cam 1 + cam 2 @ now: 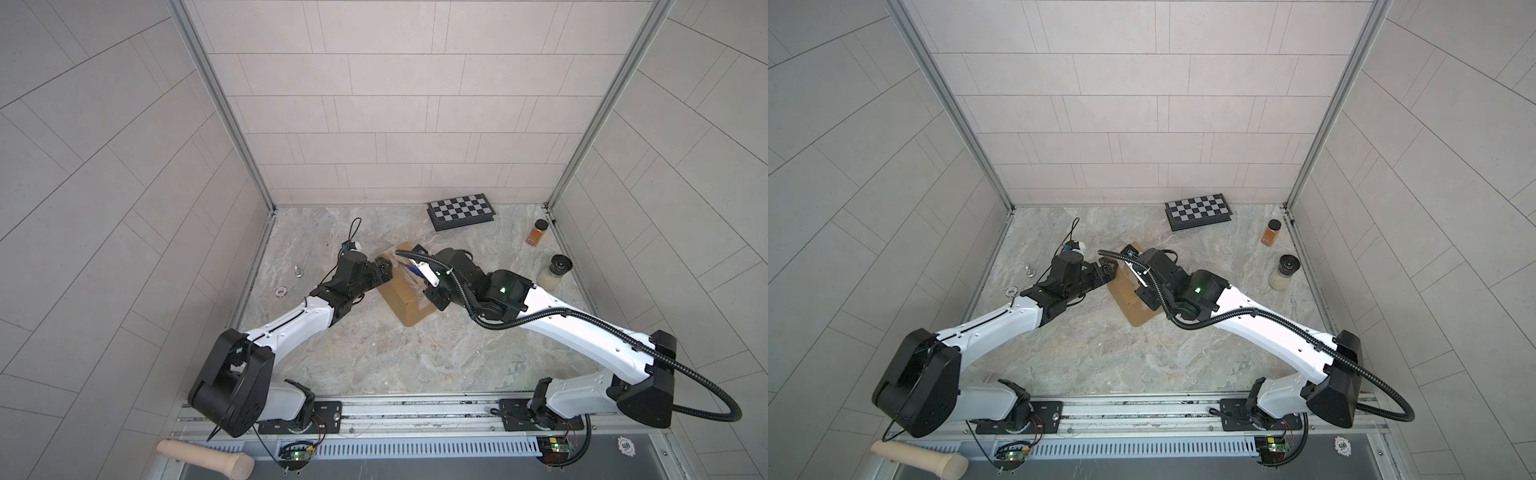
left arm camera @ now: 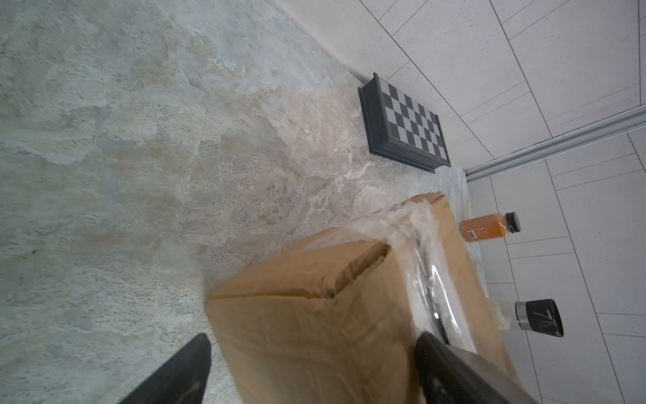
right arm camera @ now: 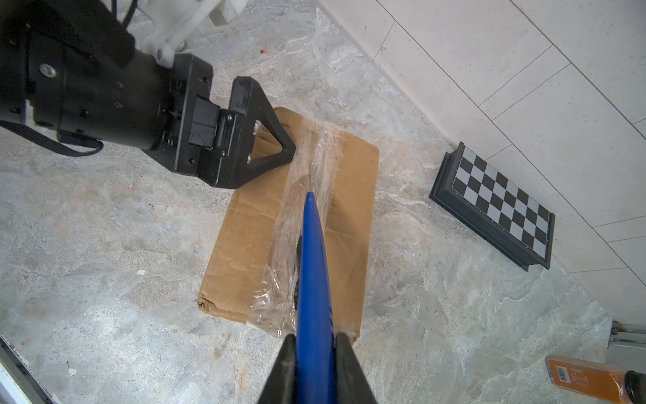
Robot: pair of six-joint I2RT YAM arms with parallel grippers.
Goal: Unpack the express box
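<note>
On the table [image 1: 374, 365], the box [image 3: 244, 245] lies lengthwise ahead of the cutter [image 3: 313, 259] clamped in the right gripper [image 3: 316, 365]; left gripper [image 2: 311, 370], wide, straddles its end.

A pale tiled booth around a marbled stone bench.

The back wall [image 1: 407, 104] filled the upper middle of both top views, its large grey-beige tiles laid in offset courses with thin dark joints. Side walls [image 1: 104, 187] of the same tile splayed out to the left and right edges. Two aluminium posts [image 1: 223, 104] marked the corners where they met. The bench [image 1: 395, 353] was grey-green stone veined with tan and lay evenly lit, with soft shadows. Along the bottom of the frame ran a metal rail [image 1: 415, 409] and, below it, a slotted grille [image 1: 415, 448].
</note>
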